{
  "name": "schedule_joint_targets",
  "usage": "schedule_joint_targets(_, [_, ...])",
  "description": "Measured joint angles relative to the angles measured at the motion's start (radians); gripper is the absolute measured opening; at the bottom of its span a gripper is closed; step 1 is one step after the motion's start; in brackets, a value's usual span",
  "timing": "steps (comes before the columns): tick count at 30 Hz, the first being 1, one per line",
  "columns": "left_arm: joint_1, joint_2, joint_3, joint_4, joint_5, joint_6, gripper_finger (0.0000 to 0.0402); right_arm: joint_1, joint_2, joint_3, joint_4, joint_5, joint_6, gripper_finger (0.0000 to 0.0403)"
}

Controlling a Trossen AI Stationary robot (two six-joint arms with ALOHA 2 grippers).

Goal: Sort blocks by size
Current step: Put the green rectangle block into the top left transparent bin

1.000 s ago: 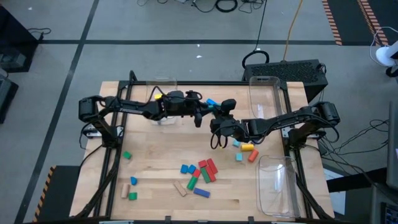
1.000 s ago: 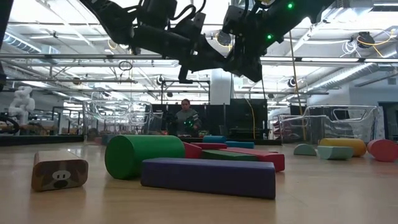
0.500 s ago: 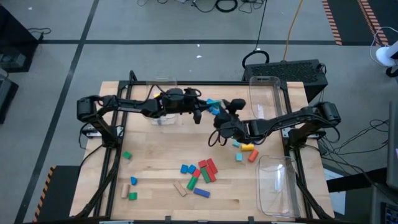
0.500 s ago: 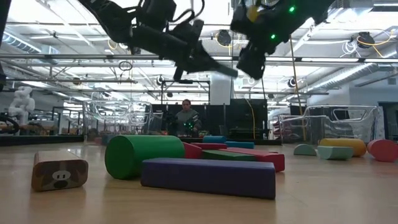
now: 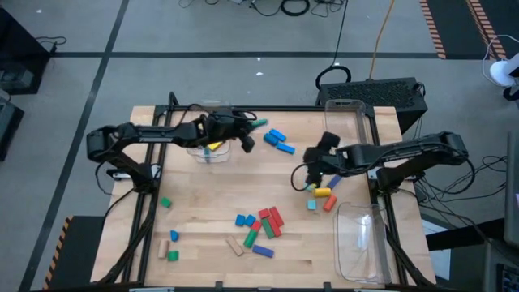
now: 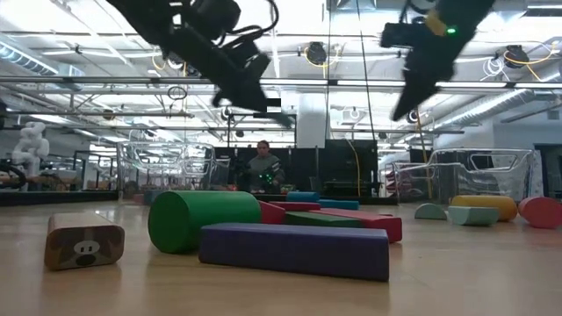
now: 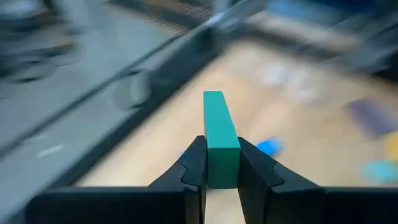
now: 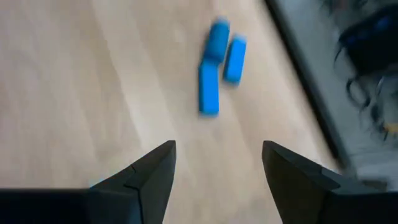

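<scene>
Nearest the low camera, loose blocks (image 5: 259,227) lie mid-table. Further back, right gripper (image 5: 312,180) hangs spread, empty, over the yellow block (image 5: 323,192). Far edge: left gripper (image 7: 219,174) pinches a green bar (image 7: 221,138) near the small clear bin (image 5: 212,150). Risk: off-centre release bounces it out.

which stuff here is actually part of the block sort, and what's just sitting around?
Part of the job:
- green block, clamped in the left gripper
- blue blocks near the table's far edge
- mixed pile of blocks near the front
- right gripper, open, empty
- clear bins

Just there:
- black case behind the table
- person in the background
</scene>
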Motion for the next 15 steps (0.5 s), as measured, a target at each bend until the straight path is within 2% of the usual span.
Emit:
schedule_joint_targets(3, [0.003, -0.06, 0.0, -0.165, -0.104, 0.019, 0.0057, 0.015, -0.005, 0.0, -0.117, -0.052, 0.053, 0.0216])
schedule_joint_targets(8, [0.019, -0.116, 0.0, -0.367, -0.179, -0.003, 0.0057, 0.032, 0.008, 0.0, -0.235, -0.169, 0.101, 0.0207])
schedule_joint_targets(11, [0.044, -0.121, 0.0, -0.455, -0.185, -0.011, 0.0057, 0.034, 0.02, 0.0, -0.247, -0.207, 0.078, 0.0203])
schedule_joint_targets(15, [0.09, -0.114, 0.0, -0.557, -0.186, -0.036, 0.0057, 0.034, 0.028, -0.028, -0.243, -0.309, 0.022, 0.0197])
